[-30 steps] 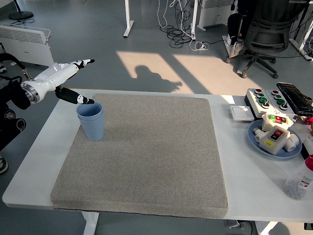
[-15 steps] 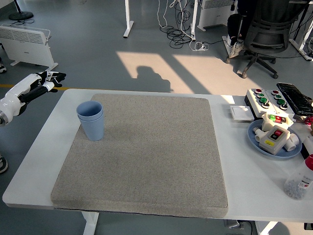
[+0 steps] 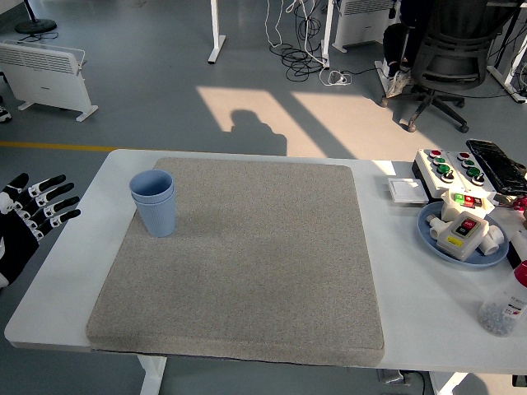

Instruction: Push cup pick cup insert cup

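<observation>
Two light blue cups (image 3: 154, 202), one nested inside the other, stand upright near the far left corner of the grey mat (image 3: 247, 263). My left hand (image 3: 39, 204) hangs off the table's left edge, well to the left of the cups, fingers spread and holding nothing. The right arm does not show in the head view.
At the table's right side sit a blue plate (image 3: 461, 247) with a switch box and white parts, a button box (image 3: 449, 169), a white square plate (image 3: 407, 191) and a clear bottle (image 3: 504, 309). An office chair (image 3: 449, 58) stands on the floor beyond.
My left hand let go at the cups' rim, pulled back to the left and turned beside the table edge. The nested cups stayed where they were.
</observation>
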Available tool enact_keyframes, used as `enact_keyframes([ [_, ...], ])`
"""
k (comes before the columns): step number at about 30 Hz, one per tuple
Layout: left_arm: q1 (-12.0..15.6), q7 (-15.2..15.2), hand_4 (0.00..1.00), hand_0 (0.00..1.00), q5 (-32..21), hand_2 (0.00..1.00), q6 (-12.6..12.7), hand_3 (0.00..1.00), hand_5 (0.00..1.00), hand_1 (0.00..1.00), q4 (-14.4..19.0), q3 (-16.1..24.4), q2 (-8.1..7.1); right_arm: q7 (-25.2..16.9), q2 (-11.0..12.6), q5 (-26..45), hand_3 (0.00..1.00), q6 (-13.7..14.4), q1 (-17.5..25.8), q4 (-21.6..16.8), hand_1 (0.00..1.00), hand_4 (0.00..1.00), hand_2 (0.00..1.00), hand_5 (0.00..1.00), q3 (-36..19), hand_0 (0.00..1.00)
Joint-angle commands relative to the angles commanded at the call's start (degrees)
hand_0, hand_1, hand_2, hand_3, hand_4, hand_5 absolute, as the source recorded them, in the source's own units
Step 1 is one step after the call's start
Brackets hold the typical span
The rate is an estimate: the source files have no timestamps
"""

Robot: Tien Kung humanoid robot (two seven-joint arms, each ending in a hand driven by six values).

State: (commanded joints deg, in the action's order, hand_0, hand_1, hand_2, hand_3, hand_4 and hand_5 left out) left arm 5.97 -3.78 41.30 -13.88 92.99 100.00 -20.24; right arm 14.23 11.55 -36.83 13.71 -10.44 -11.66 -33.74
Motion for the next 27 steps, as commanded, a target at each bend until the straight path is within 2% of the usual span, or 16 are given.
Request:
enact_keyframes([
  [1,2.1,0.6,0.693,0.797,-0.4,0.876,1.0,0.804,0.998,0.815,0.5,1.3,1.78,0.0,0.1,0.1,0.584,0.0,0.1,0.0,0.639,0.122,0.643,0.404,0.1,0.709],
  [3,4.2,1.5,0.693,0.797,-1.0,0.876,2.1,0.804,0.998,0.815,0.7,2.2,3.49,0.0,0.1,0.1,0.584,0.0,0.2,0.0,0.639,0.122,0.643,0.404,0.0,0.709],
  [5,5.9,3.1,0.693,0.797,-2.1,0.876,3.6,0.804,0.998,0.815,0.6,2.8,4.97,0.1,0.1,-0.1,0.584,0.0,0.4,0.0,0.639,0.122,0.643,0.404,-0.2,0.709],
  [8,6.4,4.1,0.697,0.802,-3.2,0.859,3.9,0.799,0.998,0.813,0.4,3.1,6.14,0.3,0.0,-0.4,0.584,0.1,0.6,0.0,0.638,0.122,0.643,0.404,-0.4,0.708],
  [15,5.9,4.1,0.695,0.804,-4.5,0.847,3.8,0.777,0.998,0.811,0.2,2.3,6.92,0.8,-0.1,-2.4,0.584,-0.2,0.7,-0.2,0.637,0.122,0.643,0.406,-1.6,0.708],
  [21,7.9,4.1,0.693,0.808,-4.6,0.856,4.1,0.782,0.998,0.826,0.9,0.2,6.86,0.9,-0.3,-2.9,0.582,-0.4,1.5,-0.3,0.637,0.122,0.643,0.406,-1.7,0.708],
  [27,7.3,4.7,0.691,0.816,-4.4,0.868,5.6,0.793,0.998,0.851,0.3,-1.3,7.09,0.7,-0.3,-2.0,0.584,-0.3,1.7,-0.3,0.636,0.122,0.642,0.407,-1.3,0.708],
])
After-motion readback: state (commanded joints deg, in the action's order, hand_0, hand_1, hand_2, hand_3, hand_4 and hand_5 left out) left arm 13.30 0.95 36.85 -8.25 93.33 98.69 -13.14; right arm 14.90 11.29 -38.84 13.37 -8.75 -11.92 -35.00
